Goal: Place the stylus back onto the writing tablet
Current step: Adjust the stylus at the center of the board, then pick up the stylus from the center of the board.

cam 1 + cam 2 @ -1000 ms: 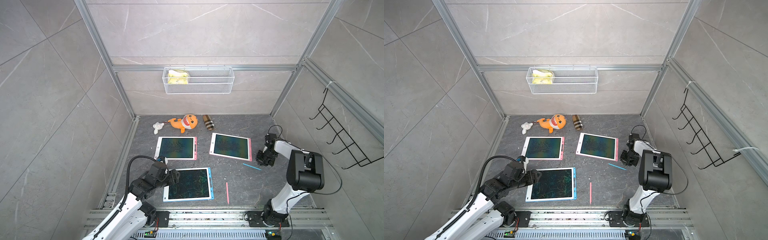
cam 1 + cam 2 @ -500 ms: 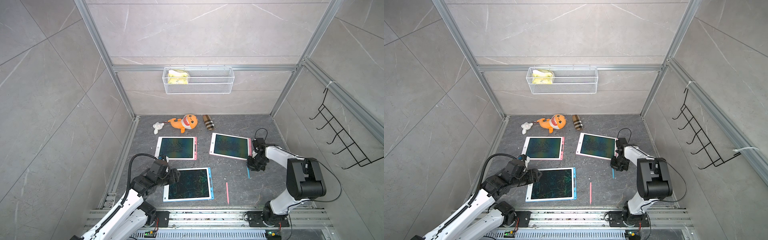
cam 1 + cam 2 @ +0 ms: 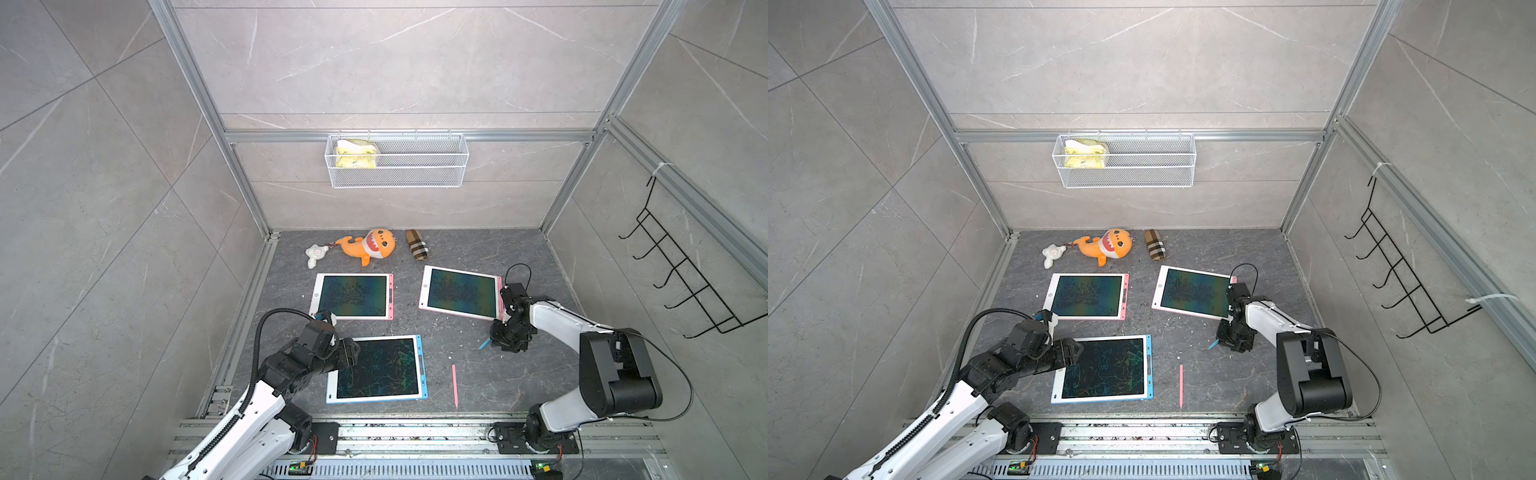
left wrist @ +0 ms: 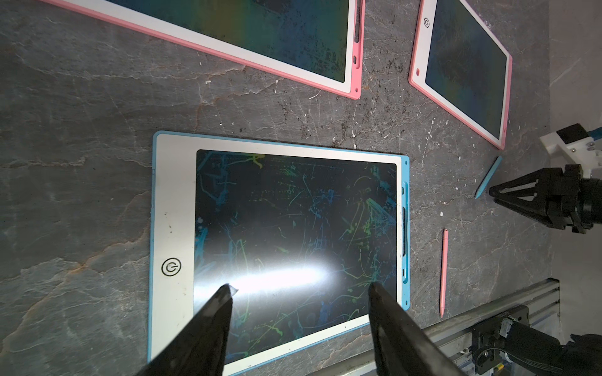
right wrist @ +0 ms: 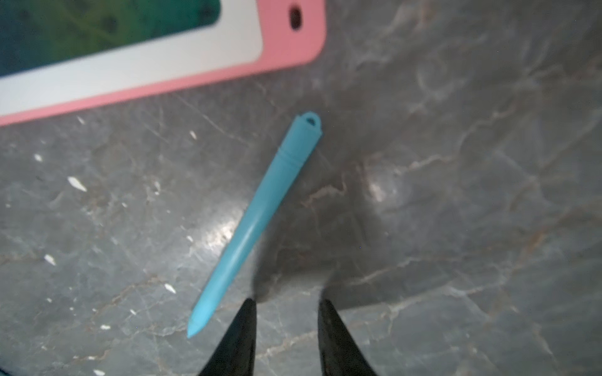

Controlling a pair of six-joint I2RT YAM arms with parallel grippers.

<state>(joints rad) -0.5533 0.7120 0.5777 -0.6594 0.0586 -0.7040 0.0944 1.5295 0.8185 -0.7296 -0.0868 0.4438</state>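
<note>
Blue stylus was found flat on the stone floor, not yet picked up; it lay just beside the near corner of the pink tablet on the right arm's side, apart from it. Right gripper was held close over the floor at the stylus's pointed end, jaws parted by a narrow gap with nothing between them; the stylus lay alongside the tips, outside the gap. Left gripper was hovered over the blue tablet at its button side, jaws spread wide, nothing held. Side holder on the blue tablet's edge was seen empty; the blue stylus was judged to belong there, and lay well apart from it. Pink stylus was also left on the floor, between the blue tablet and the right arm's base; second pink tablet sat further back. Progress was judged early — nothing seated, nothing gripped; left to do: jaws to be aligned across the shaft, stylus lifted, carried over, set on the tablet; whether the pink stylus was in scope could not be told.
</note>
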